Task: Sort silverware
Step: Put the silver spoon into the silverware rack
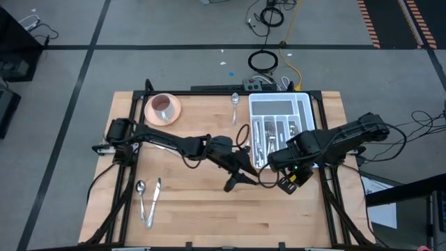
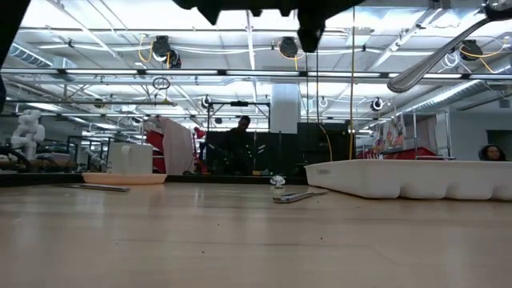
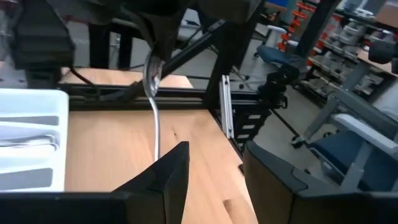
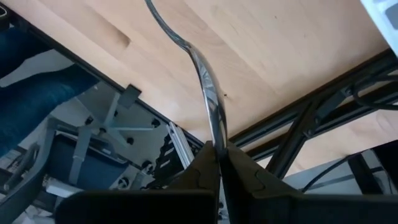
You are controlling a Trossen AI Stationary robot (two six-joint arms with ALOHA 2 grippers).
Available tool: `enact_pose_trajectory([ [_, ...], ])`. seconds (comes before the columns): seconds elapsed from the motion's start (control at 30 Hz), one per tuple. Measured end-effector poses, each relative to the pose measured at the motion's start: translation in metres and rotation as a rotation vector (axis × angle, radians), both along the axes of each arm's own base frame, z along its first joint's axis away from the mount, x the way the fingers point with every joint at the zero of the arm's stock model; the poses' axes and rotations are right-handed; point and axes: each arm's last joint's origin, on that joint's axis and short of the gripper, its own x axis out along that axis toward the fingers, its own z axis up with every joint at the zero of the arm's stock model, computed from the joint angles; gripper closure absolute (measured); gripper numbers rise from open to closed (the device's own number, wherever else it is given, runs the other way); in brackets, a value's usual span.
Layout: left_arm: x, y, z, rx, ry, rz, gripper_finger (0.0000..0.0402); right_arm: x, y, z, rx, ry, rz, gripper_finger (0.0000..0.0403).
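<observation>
My right gripper [image 4: 217,149] [image 1: 287,183] hovers over the table's near middle, shut on one slim piece of silverware [image 4: 208,87] [image 3: 155,118] [image 2: 432,58]. My left gripper [image 3: 214,168] [image 1: 240,178] is open just to the left of it, facing the right gripper. The piece's free end reaches toward the left gripper and disappears behind one left finger [image 3: 168,171]. Several more pieces [image 1: 272,132] lie in the white tray [image 1: 311,115]. A spoon [image 1: 235,103] lies beside the tray's far left corner. Two more pieces [image 1: 146,199] lie at the near left. My right gripper pinches the piece of silverware between its two fingers, by a widened end [image 4: 214,127]. The fingers lie along the piece, which sticks out straight ahead of them. It is lifted clear of the table and slopes down toward my left gripper. Whether my left gripper touches the free end, I cannot tell.
A pink saucer with a cup [image 1: 164,107] [image 2: 124,178] stands at the far left. The tray [image 2: 400,176] fills the far right part of the table. Bare wood [image 1: 202,216] lies along the near edge. Cables lie on the floor beyond the table; people show in the room behind.
</observation>
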Motion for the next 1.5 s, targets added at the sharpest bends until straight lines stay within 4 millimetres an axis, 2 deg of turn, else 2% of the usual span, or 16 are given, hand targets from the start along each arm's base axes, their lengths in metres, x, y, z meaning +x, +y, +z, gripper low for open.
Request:
enact_pose_trajectory([
  [0.27,0.014,-0.003,-0.012,0.019,0.053,-0.045,0.0249,0.015,-0.003,-0.006,0.015,-0.006,0.050,0.0403],
  [0.47,0.020,-0.003,-0.028,0.018,0.098,-0.045,0.0249,0.030,-0.008,0.008,-0.039,-0.092,0.049,0.0403],
  [0.7,0.021,-0.002,-0.030,0.016,0.101,-0.041,0.0250,0.052,-0.010,0.024,-0.115,-0.195,0.065,0.0403],
  [0.83,0.020,-0.003,-0.031,0.019,0.120,-0.037,0.0262,0.061,-0.008,0.024,-0.130,-0.213,0.088,0.0402],
  [1.0,0.017,-0.001,-0.023,0.019,0.107,-0.033,0.0267,0.063,-0.010,0.015,-0.200,-0.198,0.097,0.0402],
  [1.13,0.007,0.001,-0.012,0.035,0.165,-0.037,0.0267,0.062,-0.013,0.010,-0.255,-0.185,0.088,0.0402],
  [1.33,-0.016,0.009,0.005,0.181,0.249,-0.003,0.0267,0.062,-0.013,0.008,-0.264,-0.180,0.090,0.0402],
  [1.43,-0.018,0.017,0.002,0.280,0.273,0.071,0.0267,0.062,-0.013,0.009,-0.258,-0.180,0.089,0.0402],
  [1.5,-0.016,0.021,0.000,0.288,0.274,0.084,0.0266,0.062,-0.013,0.009,-0.257,-0.180,0.086,0.0402],
])
